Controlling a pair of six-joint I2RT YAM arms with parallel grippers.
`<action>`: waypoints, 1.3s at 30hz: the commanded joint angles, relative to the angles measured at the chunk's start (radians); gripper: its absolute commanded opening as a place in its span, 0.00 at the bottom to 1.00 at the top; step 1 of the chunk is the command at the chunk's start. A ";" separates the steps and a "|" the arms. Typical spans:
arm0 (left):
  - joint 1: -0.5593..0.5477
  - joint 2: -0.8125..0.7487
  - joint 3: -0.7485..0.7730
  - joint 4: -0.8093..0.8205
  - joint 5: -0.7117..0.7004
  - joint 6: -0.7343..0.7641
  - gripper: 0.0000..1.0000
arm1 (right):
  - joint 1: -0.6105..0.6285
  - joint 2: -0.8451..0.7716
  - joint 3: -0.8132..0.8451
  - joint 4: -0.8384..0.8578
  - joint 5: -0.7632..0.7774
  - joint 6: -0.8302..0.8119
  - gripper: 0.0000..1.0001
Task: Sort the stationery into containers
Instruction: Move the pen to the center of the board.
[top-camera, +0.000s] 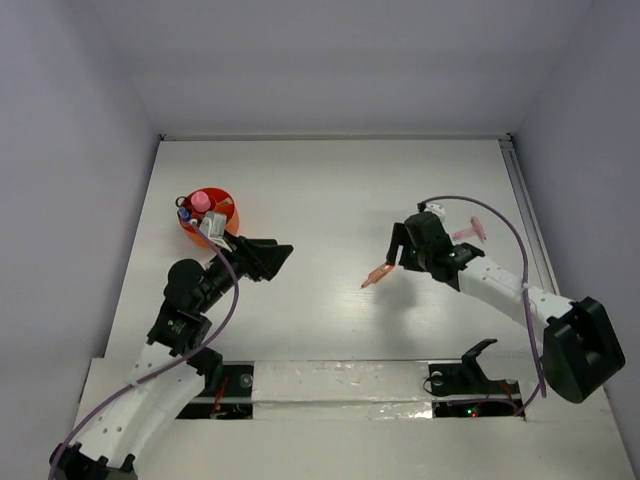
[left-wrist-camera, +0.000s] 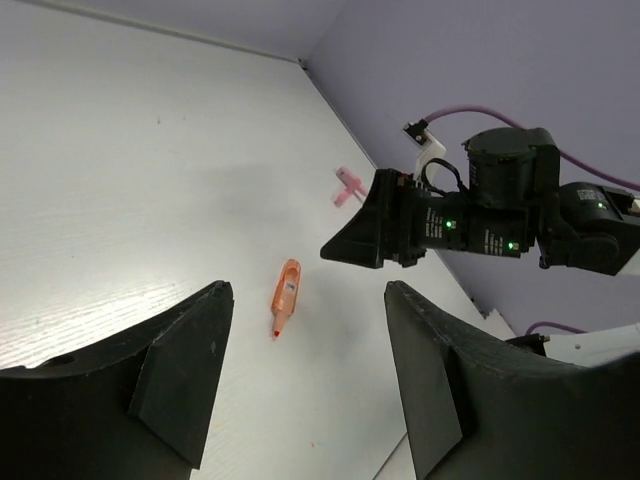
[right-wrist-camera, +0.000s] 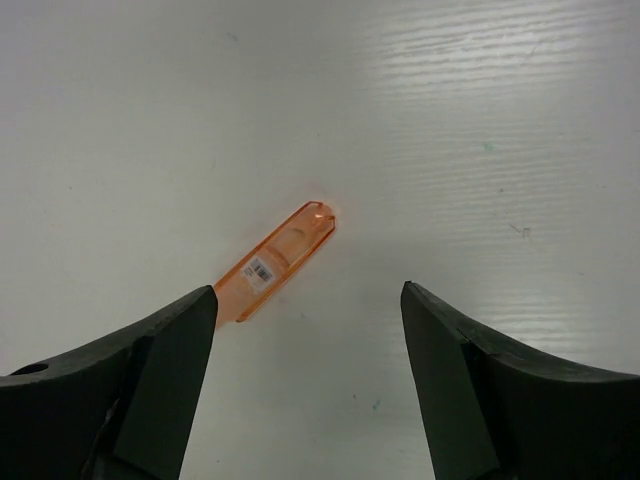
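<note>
An orange marker (top-camera: 378, 276) lies flat on the white table, its red tip toward the near edge (left-wrist-camera: 286, 297). My right gripper (top-camera: 400, 250) hovers just above it, open and empty; in the right wrist view the marker (right-wrist-camera: 275, 262) lies ahead of the left fingertip, outside the jaws (right-wrist-camera: 308, 290). A small pink piece (top-camera: 470, 232) lies on the table behind the right gripper (left-wrist-camera: 347, 186). The round orange-red cup (top-camera: 232, 212) stands at the far left holding a pink tube (top-camera: 203, 200) and other stationery. My left gripper (top-camera: 275, 256) is beside the cup, pointing right, open and empty (left-wrist-camera: 310, 295).
The table's right edge has a raised rail (top-camera: 525, 200). Purple walls close in the table at the back and sides. The right arm's black body (left-wrist-camera: 500, 210) hangs over the table in the left wrist view, with its purple cable (top-camera: 500, 215) looping above.
</note>
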 joint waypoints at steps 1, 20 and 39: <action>-0.005 0.011 -0.028 0.151 0.040 -0.049 0.59 | -0.018 0.068 0.051 -0.024 -0.075 -0.011 0.81; -0.005 0.006 -0.054 0.150 0.031 -0.039 0.67 | -0.032 0.390 0.148 0.087 -0.126 -0.017 0.62; -0.005 0.009 -0.056 0.154 0.027 -0.039 0.67 | 0.068 0.595 0.353 -0.111 0.031 -0.089 0.47</action>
